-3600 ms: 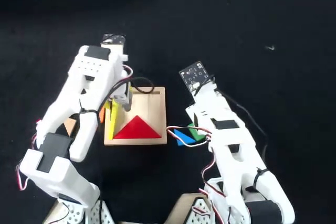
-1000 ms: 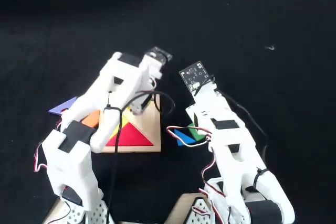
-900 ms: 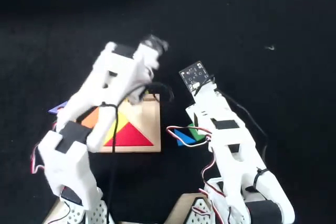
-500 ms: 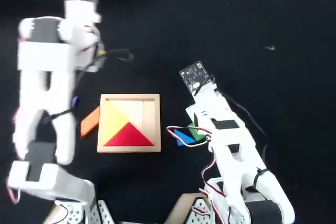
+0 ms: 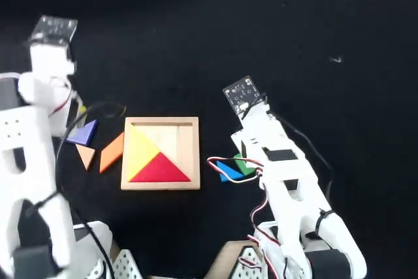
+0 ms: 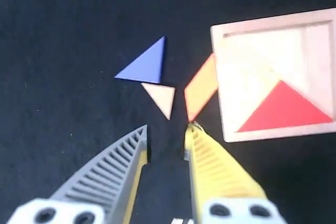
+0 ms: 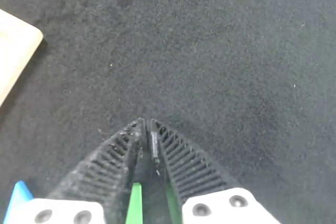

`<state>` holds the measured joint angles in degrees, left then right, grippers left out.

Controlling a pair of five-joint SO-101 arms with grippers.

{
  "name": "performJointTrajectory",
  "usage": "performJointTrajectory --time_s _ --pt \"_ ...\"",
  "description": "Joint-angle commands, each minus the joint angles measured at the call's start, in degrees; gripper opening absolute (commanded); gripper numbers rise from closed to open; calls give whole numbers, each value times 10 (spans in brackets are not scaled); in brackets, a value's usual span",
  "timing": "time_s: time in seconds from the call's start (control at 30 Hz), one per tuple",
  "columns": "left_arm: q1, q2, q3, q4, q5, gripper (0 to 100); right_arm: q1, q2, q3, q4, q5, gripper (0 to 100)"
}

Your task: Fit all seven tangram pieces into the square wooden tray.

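Choosing the next piece for the wooden tray (image 5: 161, 122), likely.
Hanging over tan triangle (image 6: 160, 99) and orange parallelogram (image 6: 201, 87) just beside the tray on the surface, left tool (image 6: 167, 129) spread apart, holding nothing; right tool (image 7: 146, 124) closed, nothing in it. Next: lower, pinch one piece.

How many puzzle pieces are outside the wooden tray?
5. A purple triangle, a cream triangle and an orange piece lie left of the tray; a blue piece and a green piece lie right of it, partly under the right arm.
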<state>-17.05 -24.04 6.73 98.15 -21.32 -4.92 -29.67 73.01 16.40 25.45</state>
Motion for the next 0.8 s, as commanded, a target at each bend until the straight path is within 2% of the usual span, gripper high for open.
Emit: performJointTrajectory --time_s 0.0,0.07,0.13,0.3,0.43,0.5,0.77 --pt "-45 -63 137 -142 -10 127 -9 -19 1 -11 6 15" --pt "-55 -61 207 -228 -9 127 -9 -19 1 -11 6 15" --pt "-63 -58 267 -276 -9 127 -9 -19 1 -11 6 15" --pt "-61 -64 332 -255 -18 130 -9 -19 5 -12 7 15" --pt "-63 -62 350 -244 -123 130 -9 -19 5 -12 7 15" --pt "-59 -64 370 -247 -152 130 -9 -19 5 -12 7 15" --pt "6 -56 393 -248 -158 131 -9 -19 6 -12 7 15"
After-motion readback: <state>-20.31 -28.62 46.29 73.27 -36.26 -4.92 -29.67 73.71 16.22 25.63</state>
